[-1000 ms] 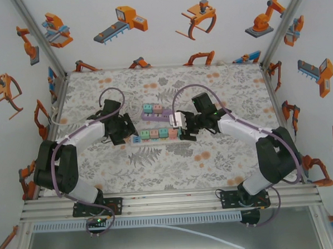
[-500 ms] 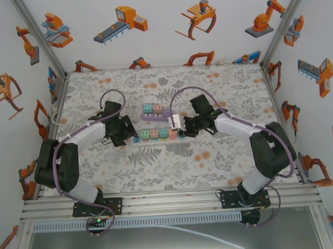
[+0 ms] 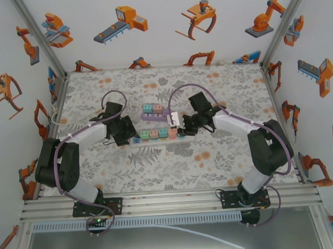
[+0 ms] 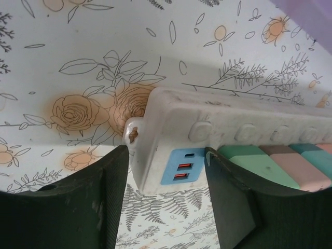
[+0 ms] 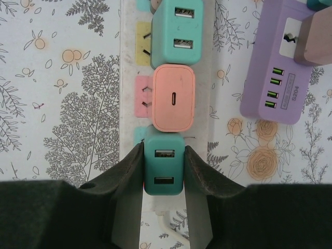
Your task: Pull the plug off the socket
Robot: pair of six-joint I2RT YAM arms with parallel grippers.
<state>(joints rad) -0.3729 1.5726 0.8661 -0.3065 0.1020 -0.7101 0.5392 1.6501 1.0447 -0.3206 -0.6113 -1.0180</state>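
I am watching both arms meeting over the white power strip [image 3: 156, 137], which is lying across the middle of the flowered tabletop [image 3: 213, 166].

The right end effector [image 5: 163, 149] is reaching in at the strip's right end. Its fingers [image 5: 129, 176] are pinching the teal plug [image 5: 164, 166] from both sides, narrow and pressing against the plug's flanks. The plug is still sitting in the strip, in the last socket at that end, with its two USB ports facing up. In the overhead view the right end effector [image 3: 184, 128] is covering that end of the strip.

Next along the strip from the gripped plug, a salmon-pink plug [image 5: 174, 97] is sitting, and beyond it a second teal plug [image 5: 177, 23]. Coloured socket faces are showing beside them on the strip's white body [image 5: 128, 104].

The left end effector [image 4: 166, 151] is working at the strip's opposite, left end. Its dark fingers [image 4: 111, 192] are bracketing the rounded end of the strip at a middling width and appear to be holding it; the blue USB panel [image 4: 181, 166] on the strip's end is sitting between them. From above, the left end effector [image 3: 128, 135] is lying right against that end.

A purple power strip [image 3: 155, 115] is resting just behind the white strip, toward the back wall, apart from it, with its own blocks plugged in. The right wrist camera is catching its end with a row of green ports [image 5: 282, 78].
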